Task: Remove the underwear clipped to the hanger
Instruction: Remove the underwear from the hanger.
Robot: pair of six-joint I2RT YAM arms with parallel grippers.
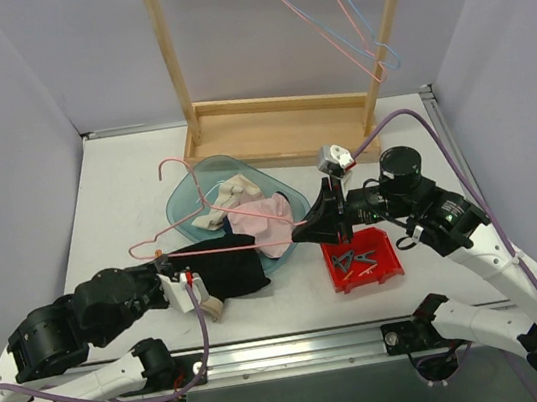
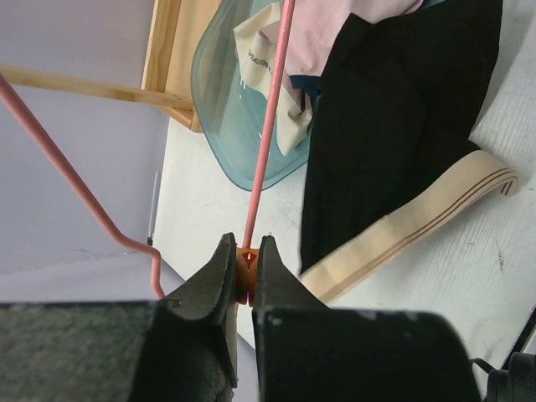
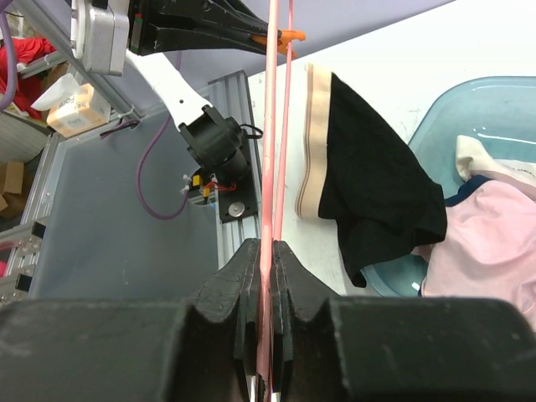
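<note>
Closest to the left wrist camera, the left gripper point(image 2: 245, 261) is pinched almost fully closed on an orange clothespin point(image 3: 291, 36) that sits on one end of the pink hanger point(image 2: 270, 117). The right gripper point(image 3: 266, 255) is clamped tight on the other end of the hanger's bottom bar, and the hanger spans between the two arms above the table point(image 1: 107, 205). Black briefs point(image 1: 228, 268) lie crumpled on the table just beside that bar, with the beige waistband toward the left arm. Whether the clothespin bites their cloth cannot be told. Pink briefs point(image 1: 264, 224) lie in a teal bowl point(image 1: 186, 201) on the far side of the bar.
</note>
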